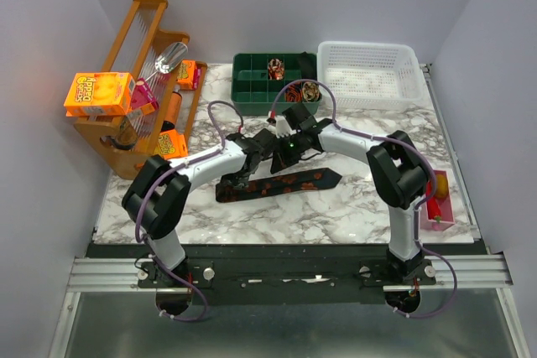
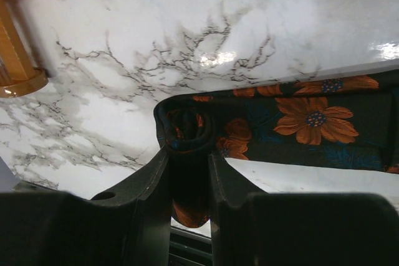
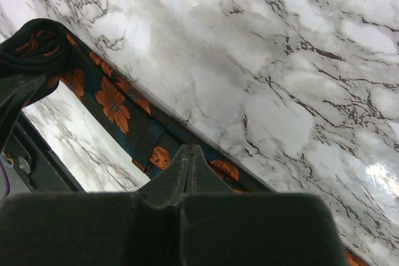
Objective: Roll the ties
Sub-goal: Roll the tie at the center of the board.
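Note:
A dark navy tie (image 1: 289,182) with orange flowers lies flat across the middle of the marble table. My left gripper (image 2: 188,154) is shut on its rolled end, a small coil (image 2: 186,130) held between the fingers; the flat strip (image 2: 299,126) runs off to the right. In the top view my left gripper (image 1: 246,173) sits at the tie's left end. My right gripper (image 3: 190,149) is shut, with nothing between its fingers, its tip just over the strip (image 3: 115,104); the coil (image 3: 34,45) shows at upper left. In the top view my right gripper (image 1: 282,158) is close beside the left one.
A green divided tray (image 1: 252,81) at the back holds coiled ties (image 1: 275,67) (image 1: 308,90). A white basket (image 1: 369,73) stands to its right. A wooden rack (image 1: 134,98) with orange boxes fills the left side. A pink tray (image 1: 440,203) lies at the right edge.

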Action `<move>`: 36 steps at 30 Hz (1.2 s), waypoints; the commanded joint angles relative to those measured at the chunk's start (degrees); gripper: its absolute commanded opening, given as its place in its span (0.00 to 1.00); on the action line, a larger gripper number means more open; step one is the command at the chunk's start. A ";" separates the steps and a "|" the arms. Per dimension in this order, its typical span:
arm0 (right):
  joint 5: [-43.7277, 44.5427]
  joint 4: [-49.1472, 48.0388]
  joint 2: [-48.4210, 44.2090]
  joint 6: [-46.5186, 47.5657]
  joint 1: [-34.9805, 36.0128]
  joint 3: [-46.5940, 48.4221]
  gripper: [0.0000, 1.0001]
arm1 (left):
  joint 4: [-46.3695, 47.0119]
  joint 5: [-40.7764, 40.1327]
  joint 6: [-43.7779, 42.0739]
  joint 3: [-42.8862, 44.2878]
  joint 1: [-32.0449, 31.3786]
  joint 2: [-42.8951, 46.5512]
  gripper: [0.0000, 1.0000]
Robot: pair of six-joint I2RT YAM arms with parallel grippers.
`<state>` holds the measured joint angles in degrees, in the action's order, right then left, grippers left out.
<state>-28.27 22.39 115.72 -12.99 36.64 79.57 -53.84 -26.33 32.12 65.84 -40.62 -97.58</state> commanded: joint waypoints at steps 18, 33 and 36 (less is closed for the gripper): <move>0.15 0.55 -1.11 1.22 -0.08 -0.56 0.01 | 10.69 10.15 6.55 -1.15 -3.94 -1.03 0.60; -1.17 1.78 -3.66 1.57 1.41 0.14 0.00 | 10.25 7.78 6.91 -1.77 -2.36 7.92 0.80; -1.61 2.22 -3.84 1.48 2.90 1.11 0.00 | 11.65 10.23 6.73 -3.70 -0.25 11.70 0.83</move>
<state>-28.23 23.31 114.78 -12.36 37.17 79.50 -44.10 -18.37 38.26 64.18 -43.29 -91.61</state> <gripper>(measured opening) 0.008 0.805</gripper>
